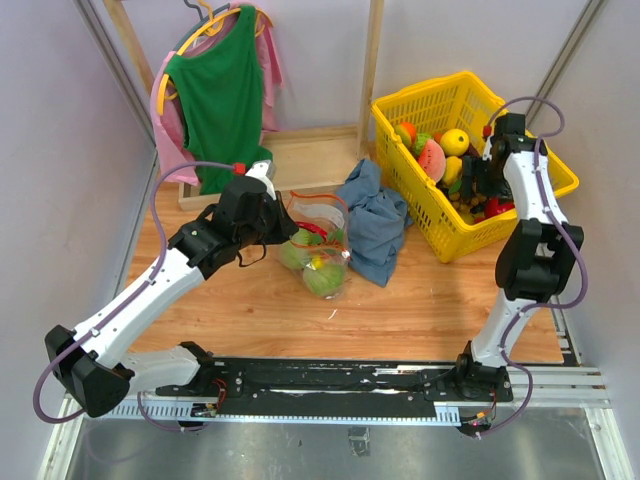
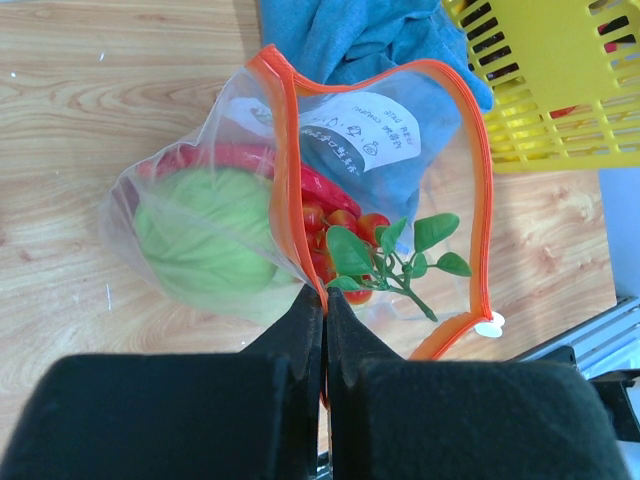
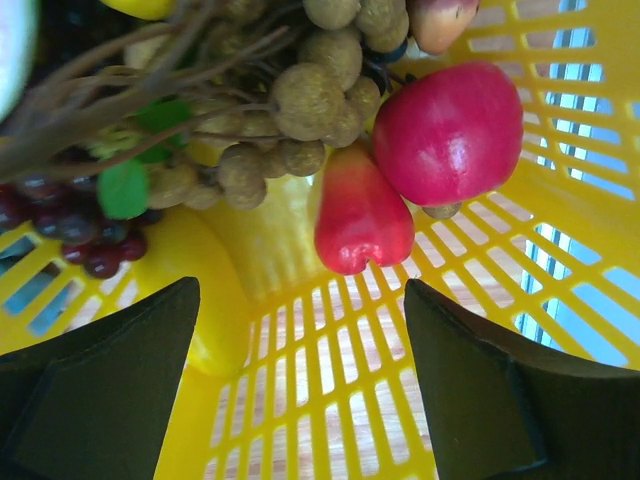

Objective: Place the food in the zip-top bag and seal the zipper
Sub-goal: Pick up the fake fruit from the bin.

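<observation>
The clear zip-top bag (image 1: 318, 250) lies on the wooden table with its mouth open. It holds a pale-green cabbage (image 2: 205, 238), a red chili (image 2: 225, 155) and small red tomatoes on a green sprig (image 2: 375, 250). Its red-orange zipper (image 2: 290, 160) rings the open mouth. My left gripper (image 2: 326, 300) is shut on one side of the zipper. My right gripper (image 3: 300, 330) is open inside the yellow basket (image 1: 420, 105), just above a red fruit (image 3: 360, 215). A round red fruit (image 3: 450, 130), a brown cluster (image 3: 300, 110) and a yellow banana (image 3: 200, 290) lie around it.
A blue-grey cloth (image 1: 375, 215) lies between bag and basket. A wooden rack with a green shirt (image 1: 220, 90) stands at the back left. Walls close in left and right. The basket also holds a watermelon slice (image 1: 428, 157) and a lemon (image 1: 455, 140).
</observation>
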Tool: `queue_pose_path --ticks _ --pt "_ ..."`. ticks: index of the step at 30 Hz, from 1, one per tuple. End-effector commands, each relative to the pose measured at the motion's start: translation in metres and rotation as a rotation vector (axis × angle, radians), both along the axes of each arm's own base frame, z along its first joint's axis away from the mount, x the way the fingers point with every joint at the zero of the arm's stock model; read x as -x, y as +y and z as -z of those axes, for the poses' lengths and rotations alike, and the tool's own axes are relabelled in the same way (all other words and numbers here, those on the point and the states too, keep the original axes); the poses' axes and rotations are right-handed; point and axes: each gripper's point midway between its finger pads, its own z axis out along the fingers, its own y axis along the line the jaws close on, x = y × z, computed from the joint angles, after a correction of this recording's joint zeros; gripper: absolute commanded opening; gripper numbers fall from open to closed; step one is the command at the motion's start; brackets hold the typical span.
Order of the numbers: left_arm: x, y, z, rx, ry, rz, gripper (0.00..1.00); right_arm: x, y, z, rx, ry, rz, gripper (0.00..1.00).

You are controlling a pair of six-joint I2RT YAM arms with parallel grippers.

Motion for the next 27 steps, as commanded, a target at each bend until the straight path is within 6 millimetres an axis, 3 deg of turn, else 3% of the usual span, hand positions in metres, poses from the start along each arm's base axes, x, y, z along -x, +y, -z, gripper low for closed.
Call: queue_pose_path --ticks 1,8,13,22,27 --pt "-0.005 0.000 -0.016 0.033 -0.072 0.006 0.00 0.009 -0.021 0.021 0.058 0.103 0.031 0.88" --pt "-0.006 0.002 -0.015 0.027 -0.068 -0.006 0.00 0.021 -0.028 0.064 0.069 0.237 0.043 0.98" --pt "-0.005 0.002 -0.014 0.026 -0.064 -0.008 0.00 0.034 -0.028 0.096 0.055 0.334 0.046 0.99" --pt "-0.006 0.002 -0.010 0.022 -0.053 -0.014 0.00 0.049 -0.022 0.121 0.007 0.387 0.046 1.00" --pt "-0.006 0.003 -0.010 0.025 -0.055 -0.019 0.00 0.046 -0.016 0.125 -0.024 0.367 0.037 0.90"
